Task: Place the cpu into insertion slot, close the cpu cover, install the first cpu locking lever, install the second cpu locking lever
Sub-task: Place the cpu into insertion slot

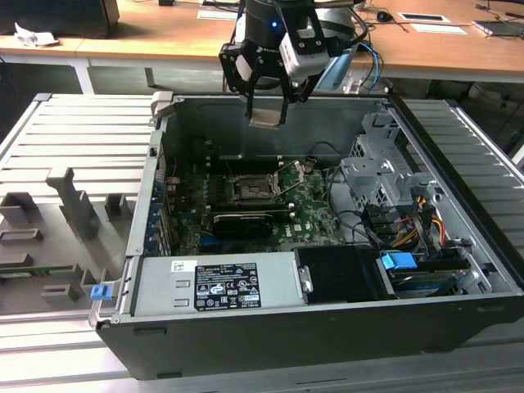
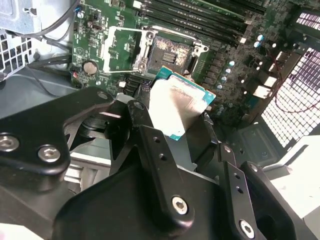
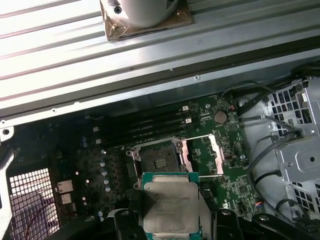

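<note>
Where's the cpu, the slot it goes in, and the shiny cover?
cpu point(image 3: 172, 210): first wrist view, middle of its silver face.
insertion slot point(image 3: 159, 159): first wrist view, its dark centre.
cpu cover point(image 3: 219, 152): first wrist view, one silver side bar of the open frame.

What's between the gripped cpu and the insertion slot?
Nothing: in the exterior view bare air separates cpu and insertion slot; cpu cover is flipped aside.

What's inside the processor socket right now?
Nothing: the socket lies open and bare, cover swung aside. The chip, held in the hand, hides none of it in the first wrist view.
</note>
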You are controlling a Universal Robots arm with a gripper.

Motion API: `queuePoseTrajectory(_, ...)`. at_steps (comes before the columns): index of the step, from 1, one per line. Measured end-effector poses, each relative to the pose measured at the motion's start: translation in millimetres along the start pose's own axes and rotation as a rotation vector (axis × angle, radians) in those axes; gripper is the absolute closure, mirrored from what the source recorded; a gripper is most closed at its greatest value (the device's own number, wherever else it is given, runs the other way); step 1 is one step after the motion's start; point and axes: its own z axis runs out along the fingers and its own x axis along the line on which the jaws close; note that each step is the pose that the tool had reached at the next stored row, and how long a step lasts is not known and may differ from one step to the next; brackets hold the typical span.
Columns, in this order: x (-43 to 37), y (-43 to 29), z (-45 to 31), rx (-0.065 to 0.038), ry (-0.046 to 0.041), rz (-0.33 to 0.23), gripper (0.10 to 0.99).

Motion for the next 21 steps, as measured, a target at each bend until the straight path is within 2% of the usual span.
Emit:
queuePoseTrajectory(6, -0.1, -0.4, 4.3, 0.000, -0.0004, 0.004, 0.553)
queuePoseTrajectory(21, -0.1, -0.5, 5.4, 0.000, -0.0015, 0.017, 0.553)
